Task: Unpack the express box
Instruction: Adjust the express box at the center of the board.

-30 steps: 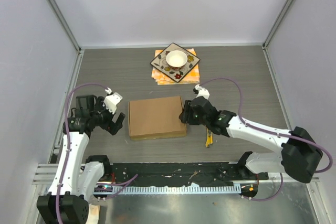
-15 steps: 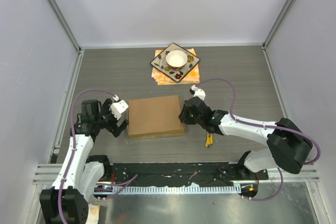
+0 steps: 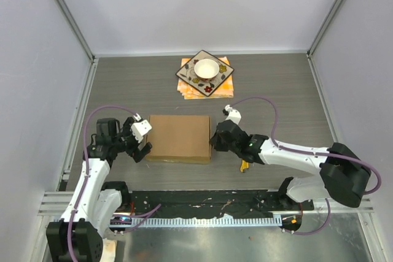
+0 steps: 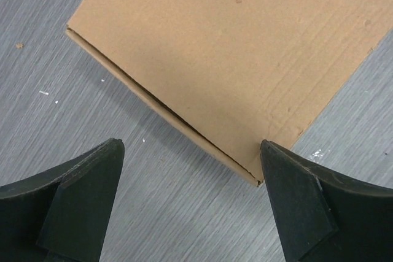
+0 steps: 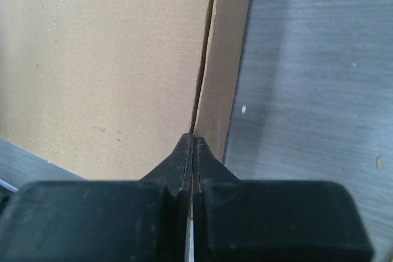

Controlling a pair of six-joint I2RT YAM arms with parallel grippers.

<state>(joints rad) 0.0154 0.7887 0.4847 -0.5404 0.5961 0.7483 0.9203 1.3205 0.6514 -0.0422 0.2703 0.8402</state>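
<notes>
The express box (image 3: 179, 138), a flat brown cardboard square, lies shut on the grey wood-grain table (image 3: 276, 84), a little left of centre and nearer the near edge than the far one, with an arm at each side of it.

The left gripper (image 3: 145, 142) hovers at the box's left side. In the left wrist view its jaws are spread wide above a corner of the box (image 4: 245, 47), with one dark fingertip (image 4: 92, 182) over bare table and the other just beside the corner. The pictures do not settle whether either tip touches the cardboard.

The right gripper (image 3: 215, 139) is at the box's right edge. In the right wrist view its jaws are pressed together, and their tips (image 5: 192, 142) meet the seam where the box's (image 5: 110, 59) top panel joins a narrow side strip.

Toward the far edge, near the middle, a white bowl (image 3: 206, 68) sits on a patterned square plate (image 3: 186, 72), which rests on an orange cloth (image 3: 224, 87). A small yellow object (image 3: 244, 165) lies partly hidden under the right arm.
</notes>
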